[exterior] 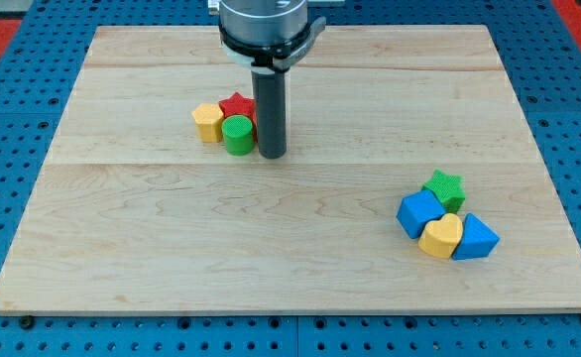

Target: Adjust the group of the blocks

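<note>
My tip (273, 155) rests on the wooden board (172, 248) just right of a green cylinder (238, 136), touching or nearly touching it. Behind the cylinder sits a red star block (237, 106), partly hidden by the rod. A yellow block (208, 122), roughly hexagonal, sits at the left of this group. At the view's lower right is a second group: a green star (443, 188), a blue cube (420, 213), a yellow heart (441, 236) and a blue triangular block (476, 238), all touching.
The board lies on a blue perforated table (13, 149). The arm's grey and black mount (266, 25) hangs over the board's top edge, above the left group.
</note>
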